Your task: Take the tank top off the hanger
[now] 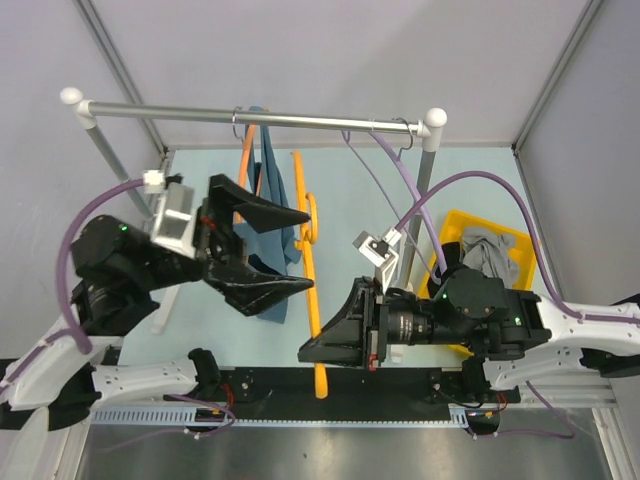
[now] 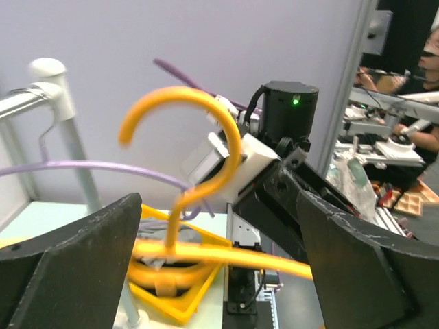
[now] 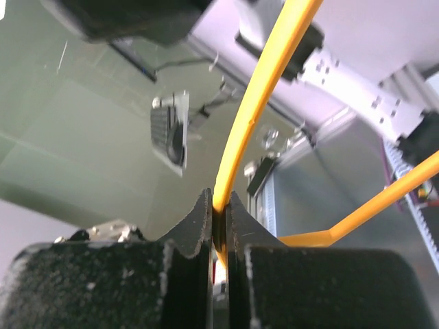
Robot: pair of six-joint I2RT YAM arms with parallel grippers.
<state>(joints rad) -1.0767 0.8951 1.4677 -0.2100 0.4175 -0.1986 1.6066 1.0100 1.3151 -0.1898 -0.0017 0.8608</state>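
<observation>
My right gripper (image 1: 306, 350) is shut on the thin arm of a yellow hanger (image 1: 312, 300). The hanger runs from near the table's front edge toward the rack, and its hook (image 1: 311, 220) is off the rail. In the right wrist view the hanger rod (image 3: 264, 89) is pinched between the closed fingers (image 3: 195, 226). My left gripper (image 1: 310, 250) is open and empty, with its jaws on either side of the hook (image 2: 185, 137). The blue tank top (image 1: 270, 170) hangs below the rail, left of the yellow hanger and behind my left jaws. I cannot tell what holds it up.
A metal rail (image 1: 260, 116) on two posts crosses the back. An orange hanger (image 1: 245, 150) hangs from it beside the blue cloth. A yellow bin (image 1: 500, 238) holding grey cloth (image 1: 488, 250) stands at the right, by the right post (image 1: 425, 190).
</observation>
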